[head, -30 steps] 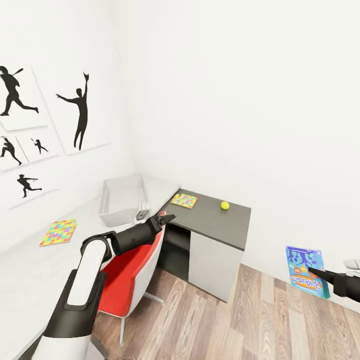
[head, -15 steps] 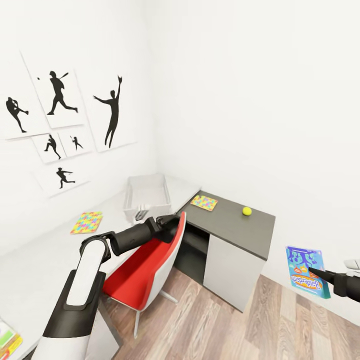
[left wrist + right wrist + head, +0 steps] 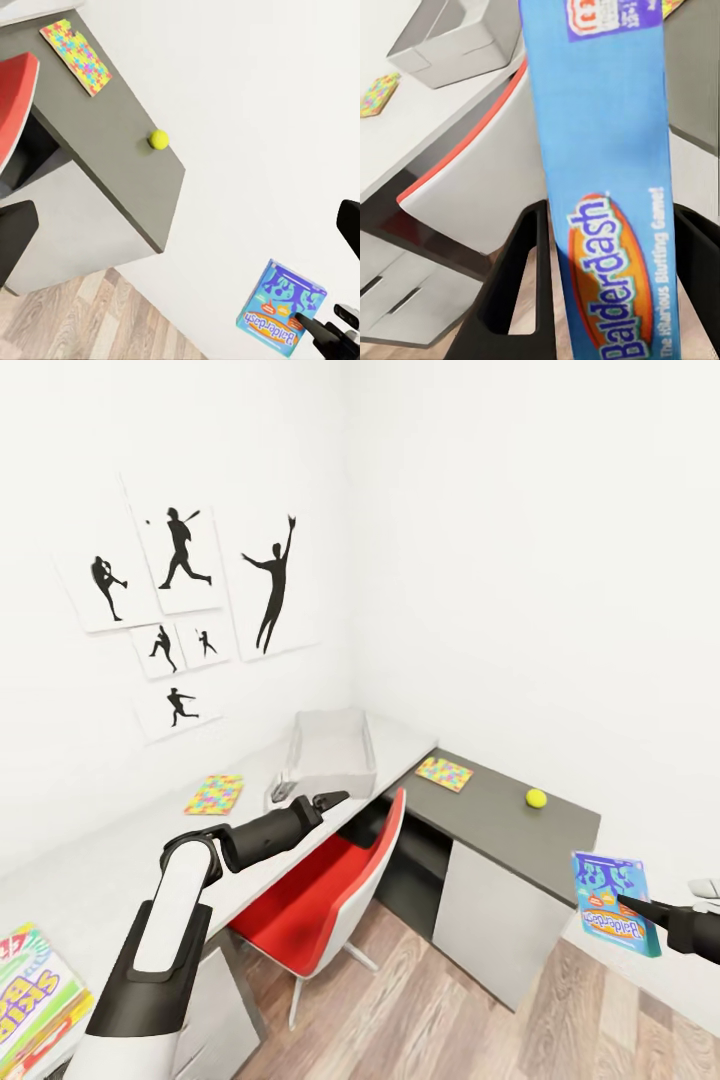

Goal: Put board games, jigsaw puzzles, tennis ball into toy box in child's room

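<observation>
Head view: white-walled room, L-shaped desk, plank floor.

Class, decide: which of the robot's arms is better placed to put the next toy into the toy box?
The right gripper: it already holds the blue game box, while the left gripper is empty near the toy box.

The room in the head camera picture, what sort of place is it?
Most likely a child's bedroom or study corner: black baseball-player silhouette prints hang on the white wall, an L-shaped desk with a red chair fills the corner, and jigsaw puzzles, a tennis ball and a grey toy box sit on it.
</observation>
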`<state>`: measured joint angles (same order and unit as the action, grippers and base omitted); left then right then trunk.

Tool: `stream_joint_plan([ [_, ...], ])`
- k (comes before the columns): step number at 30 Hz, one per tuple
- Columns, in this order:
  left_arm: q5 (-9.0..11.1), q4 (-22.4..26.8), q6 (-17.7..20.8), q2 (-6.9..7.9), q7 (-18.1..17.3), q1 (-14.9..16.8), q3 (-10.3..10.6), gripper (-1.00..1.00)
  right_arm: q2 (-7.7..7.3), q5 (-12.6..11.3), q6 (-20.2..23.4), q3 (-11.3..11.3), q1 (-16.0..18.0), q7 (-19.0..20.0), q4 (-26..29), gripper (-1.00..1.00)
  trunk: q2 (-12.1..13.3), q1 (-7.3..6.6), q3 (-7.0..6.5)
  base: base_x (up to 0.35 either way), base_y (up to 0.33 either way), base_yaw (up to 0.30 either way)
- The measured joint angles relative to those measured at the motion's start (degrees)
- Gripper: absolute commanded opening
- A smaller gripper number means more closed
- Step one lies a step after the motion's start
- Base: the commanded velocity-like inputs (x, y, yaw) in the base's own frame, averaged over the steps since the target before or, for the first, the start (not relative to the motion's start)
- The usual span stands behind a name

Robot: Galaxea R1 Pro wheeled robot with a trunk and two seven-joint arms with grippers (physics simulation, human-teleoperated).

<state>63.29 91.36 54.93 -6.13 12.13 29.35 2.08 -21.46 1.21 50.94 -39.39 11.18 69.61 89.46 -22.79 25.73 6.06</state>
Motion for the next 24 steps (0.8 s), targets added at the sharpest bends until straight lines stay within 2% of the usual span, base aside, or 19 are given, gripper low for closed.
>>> stream_joint_plan([
  [19, -0.2, -0.1, -0.1, -0.07, 0.2, -0.1, 0.2, 1.00, 0.65, 0.0, -1.1, 0.0, 0.0, -0.4, -0.2, -1.00, 0.0, 0.00, -0.01, 0.162, -0.257, 0.020],
  [24, -0.2, -0.1, -0.1, -0.08, 0.3, -0.1, 0.2, 1.00, 0.76, 0.0, -1.1, 0.1, 0.0, -0.5, -0.2, -1.00, 0.0, 0.00, -0.03, 0.092, -0.138, 0.029],
])
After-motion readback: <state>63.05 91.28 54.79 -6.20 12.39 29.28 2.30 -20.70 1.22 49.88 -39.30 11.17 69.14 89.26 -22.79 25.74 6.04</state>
